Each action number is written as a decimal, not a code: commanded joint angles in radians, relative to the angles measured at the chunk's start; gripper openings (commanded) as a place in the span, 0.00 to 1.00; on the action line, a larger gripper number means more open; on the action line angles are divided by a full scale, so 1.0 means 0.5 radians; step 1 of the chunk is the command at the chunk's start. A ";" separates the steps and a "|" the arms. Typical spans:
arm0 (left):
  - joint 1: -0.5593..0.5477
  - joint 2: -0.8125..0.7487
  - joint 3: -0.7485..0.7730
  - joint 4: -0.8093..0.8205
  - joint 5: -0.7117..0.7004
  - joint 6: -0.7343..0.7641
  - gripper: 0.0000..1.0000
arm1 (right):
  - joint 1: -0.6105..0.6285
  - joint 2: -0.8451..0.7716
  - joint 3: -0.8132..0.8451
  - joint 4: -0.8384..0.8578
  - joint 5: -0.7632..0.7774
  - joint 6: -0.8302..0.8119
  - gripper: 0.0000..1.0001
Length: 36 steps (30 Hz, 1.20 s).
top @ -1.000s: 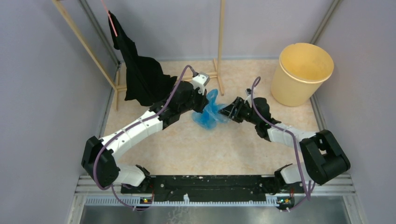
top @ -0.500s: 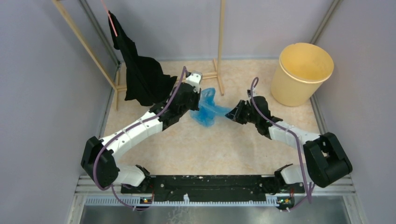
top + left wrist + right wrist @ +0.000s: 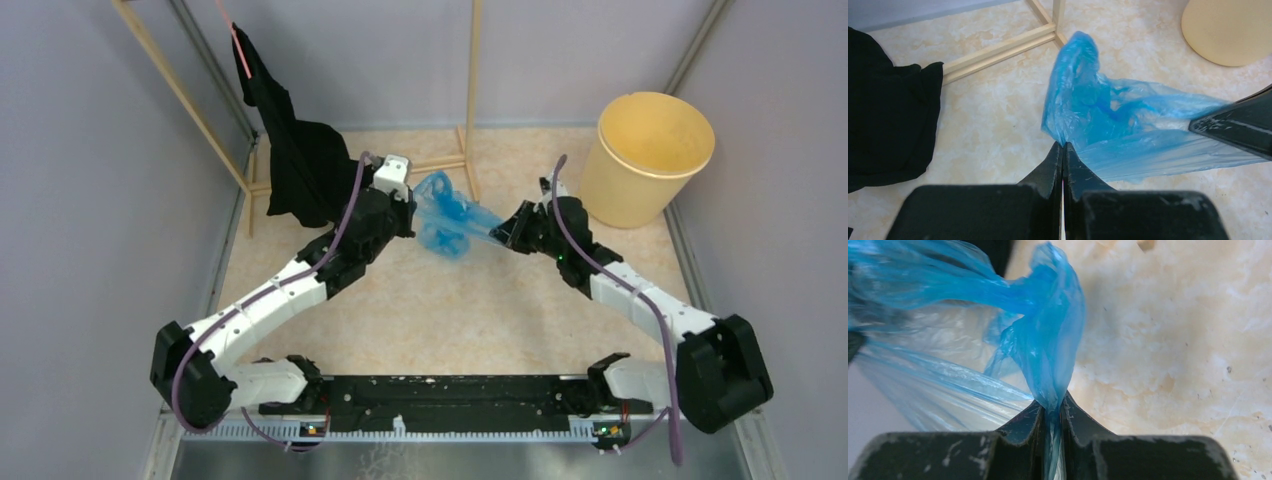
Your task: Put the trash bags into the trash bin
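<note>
The light-blue trash bag (image 3: 450,220) hangs stretched between both grippers above the table's middle. My left gripper (image 3: 412,212) is shut on the bag's left edge; in the left wrist view its jaws (image 3: 1062,146) pinch the film (image 3: 1108,120). My right gripper (image 3: 503,231) is shut on the bag's right end; in the right wrist view the film (image 3: 1043,340) runs down between the jaws (image 3: 1052,402). The yellow trash bin (image 3: 648,155) stands at the back right, to the right of the right gripper, and shows in the left wrist view (image 3: 1228,30).
A black cloth (image 3: 300,160) hangs from a wooden rack (image 3: 470,90) at the back left, close behind my left arm; it also shows in the left wrist view (image 3: 888,120). Grey walls close the table on the left, back and right.
Both grippers have moved toward the back with the bag and drawn apart. The bag is still a crumpled bunch, with part of it drawn taut to the right gripper.
</note>
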State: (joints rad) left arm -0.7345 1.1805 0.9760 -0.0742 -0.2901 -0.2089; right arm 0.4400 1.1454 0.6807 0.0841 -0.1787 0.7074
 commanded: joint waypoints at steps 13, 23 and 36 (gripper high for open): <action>0.599 0.380 1.710 -0.046 1.576 -0.484 0.00 | 0.294 0.402 2.284 -0.983 0.300 -0.705 0.13; 0.540 -0.657 -0.534 0.230 1.296 -0.675 0.00 | 0.368 -0.599 0.176 -0.103 0.372 -0.630 0.05; 0.536 -0.921 -0.079 -0.287 1.302 -0.661 0.00 | 0.369 -0.423 0.583 -0.640 0.284 -0.700 0.06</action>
State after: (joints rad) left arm -0.4690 0.5961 0.4858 -0.1658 0.3843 -0.6689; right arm 0.6254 0.7944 0.5671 -0.1596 -0.0307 0.4660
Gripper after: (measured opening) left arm 0.005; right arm 0.063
